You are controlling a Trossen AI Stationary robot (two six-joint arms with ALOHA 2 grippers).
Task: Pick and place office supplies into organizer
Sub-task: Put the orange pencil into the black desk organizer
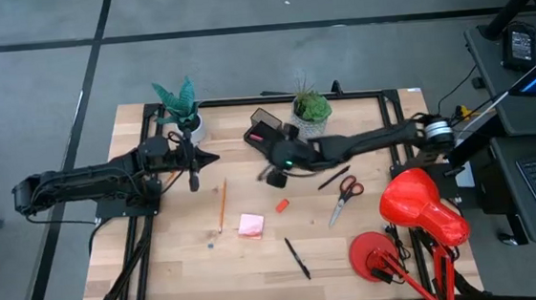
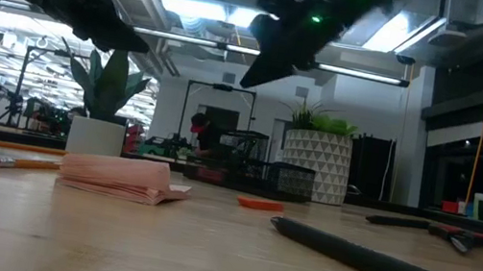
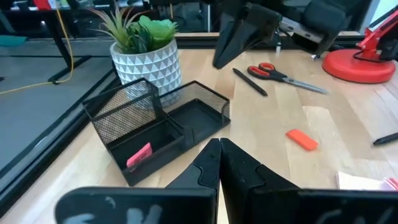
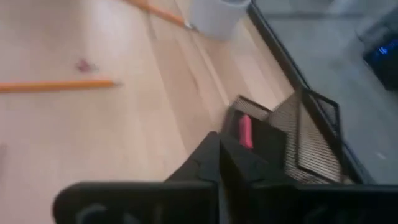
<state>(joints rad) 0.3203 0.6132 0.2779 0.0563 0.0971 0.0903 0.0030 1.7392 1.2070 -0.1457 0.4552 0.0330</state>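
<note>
The black mesh organizer [image 1: 264, 126] stands on the table's far side between two potted plants; a pink eraser [image 3: 139, 155] lies in its tray. My right gripper [image 1: 275, 174] hovers shut just on the near side of it, lifted clear of the table [image 2: 279, 49]. My left gripper [image 1: 195, 160] is shut and raised, to the organizer's left. Flat on the wood lie the orange pencil [image 1: 222, 203], the pink sticky pad [image 1: 251, 225], an orange eraser [image 1: 282, 204], the red-handled scissors [image 1: 345, 197] and two black pens [image 1: 332, 177] [image 1: 298, 258].
A teal-leaved plant in a white pot [image 1: 180, 109] stands on the far side of my left gripper. A green plant in a patterned pot [image 1: 311, 108] is right of the organizer. A red desk lamp [image 1: 417, 215] fills the near right corner. Bare wood shows along the near left.
</note>
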